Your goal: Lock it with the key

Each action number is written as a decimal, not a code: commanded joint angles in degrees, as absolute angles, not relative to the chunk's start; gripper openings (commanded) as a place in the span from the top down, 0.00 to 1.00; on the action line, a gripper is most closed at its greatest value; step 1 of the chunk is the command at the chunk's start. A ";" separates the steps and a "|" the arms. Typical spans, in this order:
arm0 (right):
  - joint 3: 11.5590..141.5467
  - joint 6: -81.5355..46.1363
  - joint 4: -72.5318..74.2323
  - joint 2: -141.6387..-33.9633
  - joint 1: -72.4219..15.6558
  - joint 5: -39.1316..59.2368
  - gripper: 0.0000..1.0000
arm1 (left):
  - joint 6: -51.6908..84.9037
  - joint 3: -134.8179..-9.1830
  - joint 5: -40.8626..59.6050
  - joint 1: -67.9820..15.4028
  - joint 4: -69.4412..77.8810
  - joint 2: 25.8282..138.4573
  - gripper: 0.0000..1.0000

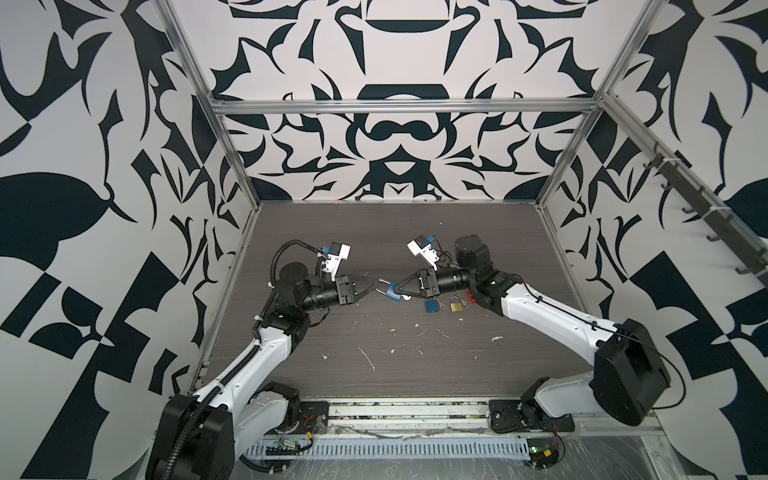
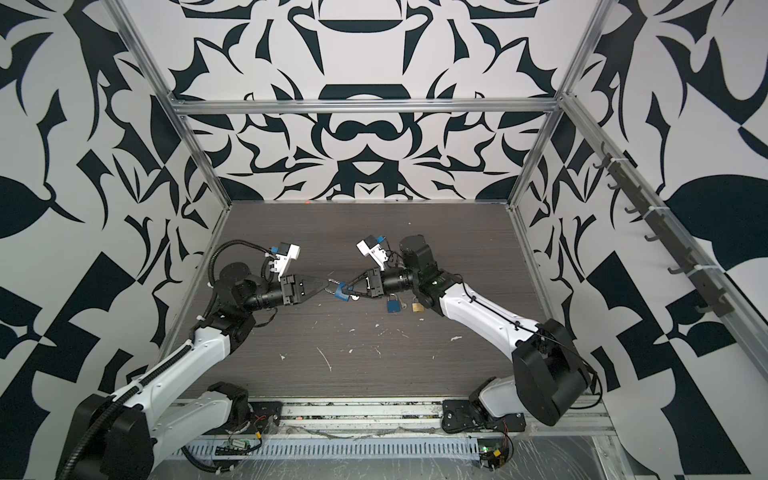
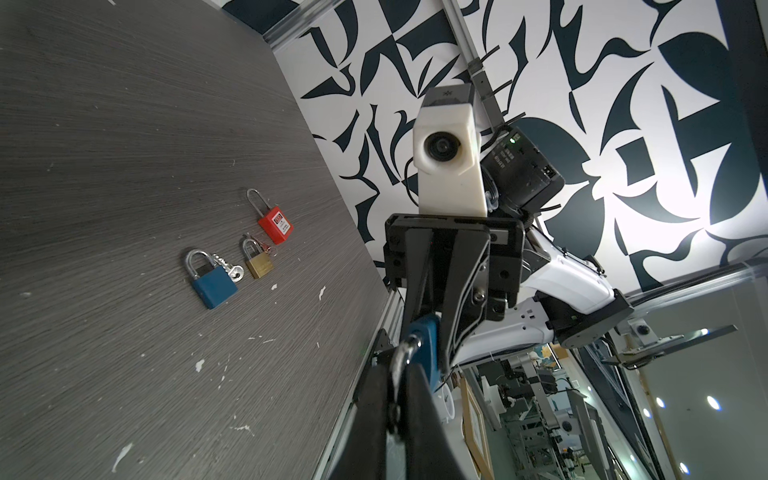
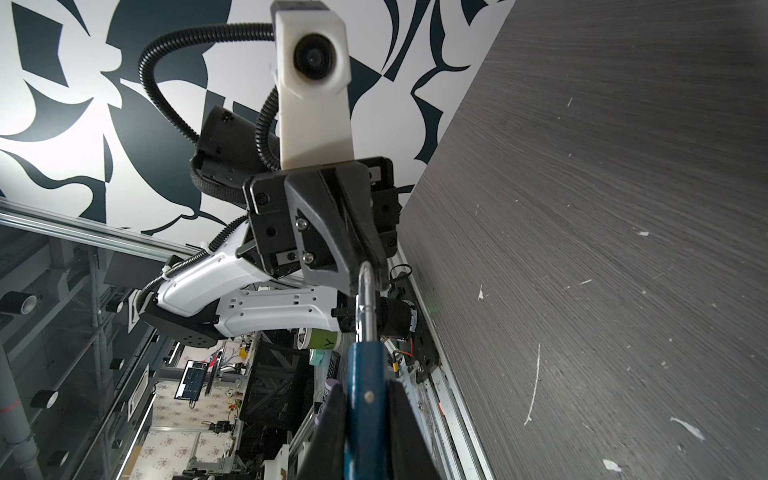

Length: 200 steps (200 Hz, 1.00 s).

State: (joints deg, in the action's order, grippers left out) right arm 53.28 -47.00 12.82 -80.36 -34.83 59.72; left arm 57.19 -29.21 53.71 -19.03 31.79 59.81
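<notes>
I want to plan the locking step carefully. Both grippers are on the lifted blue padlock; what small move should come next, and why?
Probably the left gripper should press the shackle into the blue padlock while the right gripper holds steady: left is shut on the shackle, right on the padlock, and I cannot tell whether it is seated.

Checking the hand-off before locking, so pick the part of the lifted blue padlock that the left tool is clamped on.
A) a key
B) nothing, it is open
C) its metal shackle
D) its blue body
C: the left tool is shut on the silver shackle, as both wrist views show, while the right tool grips the blue body.
</notes>
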 commanded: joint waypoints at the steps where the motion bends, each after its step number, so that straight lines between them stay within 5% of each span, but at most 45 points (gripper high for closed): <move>1: 54.38 -48.37 21.63 -80.72 -35.16 57.06 1.00 | 59.02 -28.56 56.02 -21.80 36.92 60.45 1.00; 200: 57.42 -59.18 39.30 -88.80 -31.30 50.18 1.00 | 58.63 -26.86 54.78 -29.31 37.54 59.31 1.00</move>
